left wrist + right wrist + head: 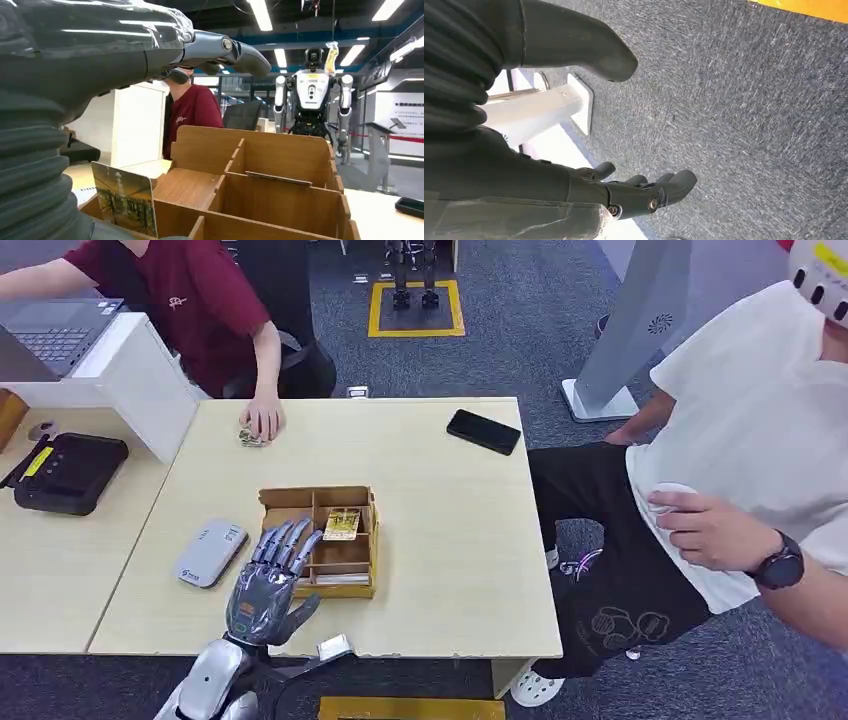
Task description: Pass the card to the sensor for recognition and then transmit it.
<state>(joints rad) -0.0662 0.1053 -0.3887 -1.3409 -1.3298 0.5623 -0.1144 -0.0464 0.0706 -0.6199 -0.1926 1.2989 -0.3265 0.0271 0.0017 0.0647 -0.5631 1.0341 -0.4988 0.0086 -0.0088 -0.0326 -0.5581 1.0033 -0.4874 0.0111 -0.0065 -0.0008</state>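
Hovering empty with fingers apart, the left robot hand [268, 585] overlaps the wooden organizer [352, 502]; card reader [210, 553] beside it.

matt wooden box [352, 540], glossy black phone [484, 431], rough grey carpet [744, 100]

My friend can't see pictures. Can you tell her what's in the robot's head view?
A silver robot left hand reaches with spread fingers over a compartmented wooden box holding a yellowish card, on a pale wooden table. A white rectangular card sensor lies beside the box, and a black phone lies farther back.
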